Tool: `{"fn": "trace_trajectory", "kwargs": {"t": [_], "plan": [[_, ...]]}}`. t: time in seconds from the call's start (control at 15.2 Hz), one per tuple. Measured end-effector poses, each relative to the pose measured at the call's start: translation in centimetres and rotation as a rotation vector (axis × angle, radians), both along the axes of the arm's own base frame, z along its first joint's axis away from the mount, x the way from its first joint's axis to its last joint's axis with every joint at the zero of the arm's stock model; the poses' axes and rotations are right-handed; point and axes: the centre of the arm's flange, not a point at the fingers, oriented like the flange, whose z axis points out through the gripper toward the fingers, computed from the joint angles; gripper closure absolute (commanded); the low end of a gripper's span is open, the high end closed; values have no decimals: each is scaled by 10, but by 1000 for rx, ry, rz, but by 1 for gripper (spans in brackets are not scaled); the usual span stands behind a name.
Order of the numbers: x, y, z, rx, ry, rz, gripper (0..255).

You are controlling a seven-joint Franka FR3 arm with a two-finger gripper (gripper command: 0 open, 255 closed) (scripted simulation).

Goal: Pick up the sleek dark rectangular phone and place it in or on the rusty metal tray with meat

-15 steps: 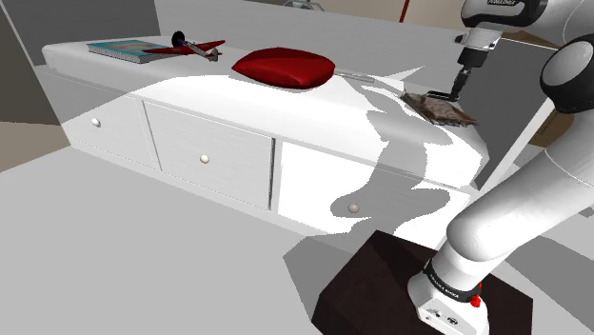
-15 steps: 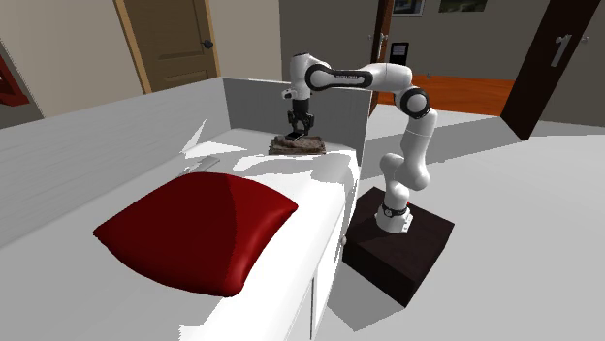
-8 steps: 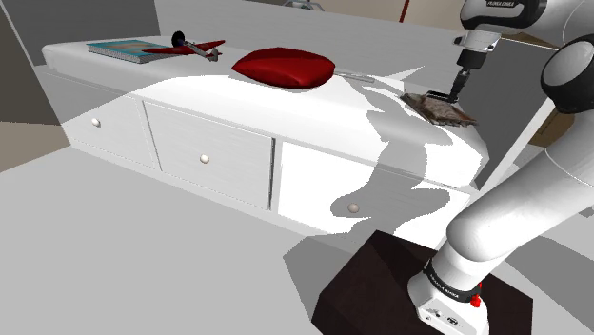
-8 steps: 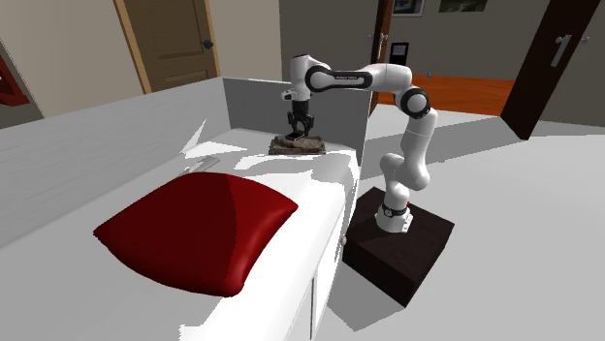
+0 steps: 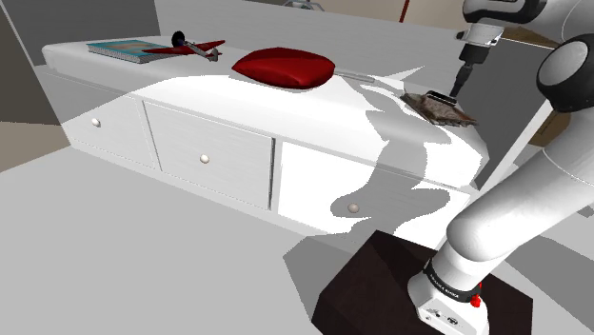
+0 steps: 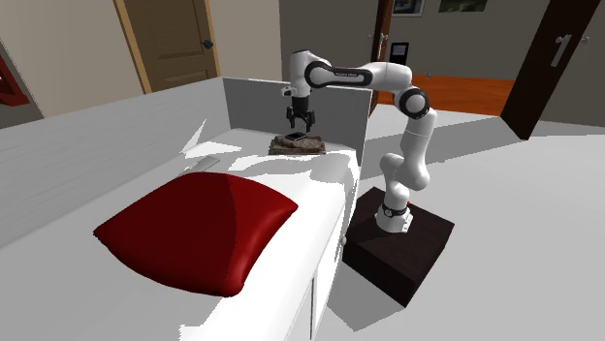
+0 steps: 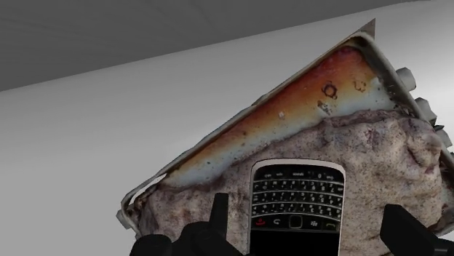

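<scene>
Phone (image 7: 297, 207): dark, keypad showing, lay flat on the meat (image 7: 378, 160) inside the tray (image 7: 320, 94); nothing gripped it.
Sweep: the shoulder view's left to its right along the bench (image 5: 190, 81).
Book (image 5: 128, 49): flat at the far left end of the bench top.
Toy plane (image 5: 188, 44): red, just beside the book, partly over its edge.
Drawers: white fronts below the top, each with a round knob (image 5: 204, 158).
Cushion (image 5: 285, 67): red, near mid-bench, well apart from the tray.
Tray, shoulder view: at the right end of the bench, near its edge; phone seen pale-edged on top of the load.
Tray, wrist view: rust-orange inner wall, battered pale rim, meat a mottled grey-brown slab across it.
Claw (image 6: 299, 124): pointed straight down, hung just above the tray; open.
Fingers (image 7: 217, 218): stood apart, one to each side of the phone's screen end, neither touching it.
Arm (image 5: 533, 190): white, reached up from the stand and over the bench end.
Stand (image 5: 381, 285): dark box on the floor, close by the bench's right end.
</scene>
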Motion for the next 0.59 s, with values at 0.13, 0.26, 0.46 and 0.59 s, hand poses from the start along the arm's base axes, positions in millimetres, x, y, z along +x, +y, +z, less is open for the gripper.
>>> {"fn": "trace_trajectory", "kwargs": {"t": [0.13, 0.26, 0.46, 0.59], "plan": [[0, 1, 21, 0, 0, 0, 0], [0, 0, 31, 0, 0, 0, 0], [0, 0, 33, 1, 0, 0, 0], [0, 0, 33, 1, 0, 0, 0]]}}
